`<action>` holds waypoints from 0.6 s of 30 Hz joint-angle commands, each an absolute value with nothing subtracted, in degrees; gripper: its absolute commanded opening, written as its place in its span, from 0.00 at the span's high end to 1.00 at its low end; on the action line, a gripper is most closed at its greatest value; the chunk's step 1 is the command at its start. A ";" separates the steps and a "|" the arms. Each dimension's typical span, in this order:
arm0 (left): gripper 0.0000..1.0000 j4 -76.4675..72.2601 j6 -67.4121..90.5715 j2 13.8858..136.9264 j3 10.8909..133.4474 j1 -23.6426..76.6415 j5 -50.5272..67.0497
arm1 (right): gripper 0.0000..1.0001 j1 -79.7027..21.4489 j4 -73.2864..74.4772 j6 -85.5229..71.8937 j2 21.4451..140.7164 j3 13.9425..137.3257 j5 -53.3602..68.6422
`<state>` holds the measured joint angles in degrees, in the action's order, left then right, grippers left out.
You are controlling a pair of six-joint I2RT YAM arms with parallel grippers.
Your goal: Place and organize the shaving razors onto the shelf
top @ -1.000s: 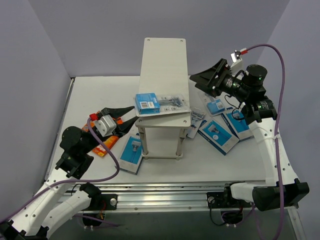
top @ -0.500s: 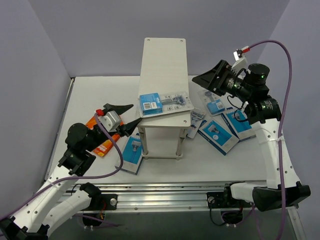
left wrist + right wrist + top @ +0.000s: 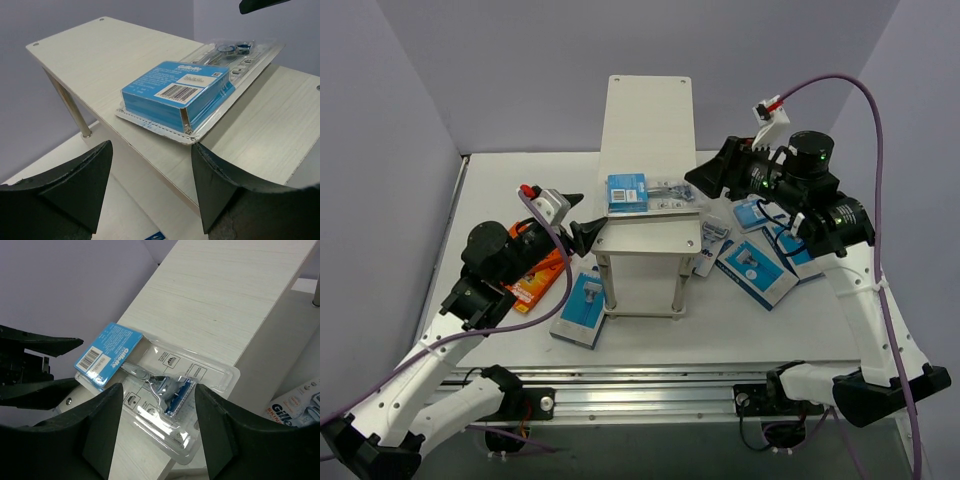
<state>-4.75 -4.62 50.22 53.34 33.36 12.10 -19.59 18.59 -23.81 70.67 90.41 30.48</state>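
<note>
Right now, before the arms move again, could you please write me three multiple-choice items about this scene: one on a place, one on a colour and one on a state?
1. Where does the blister pack lie?
A) on the top of the shelf
B) on the table under the shelf
C) lifted in the air by the right gripper

2. What colour is the card of this pack?
A) orange
B) green
C) blue

3. How is the left gripper?
A) shut on the pack
B) open, holding nothing
C) shut on a shelf leg

Answers: 1 A, the pack rests flat on the pale wood-grain top. 2 C, the barcode card shows blue in both wrist views. 3 B, the jaws stand wide apart, short of the pack.
</note>
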 commanded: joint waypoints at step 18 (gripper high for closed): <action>0.26 14.66 5.36 55.46 65.65 31.64 7.73 | 0.48 -38.05 23.46 -7.38 76.55 96.68 7.06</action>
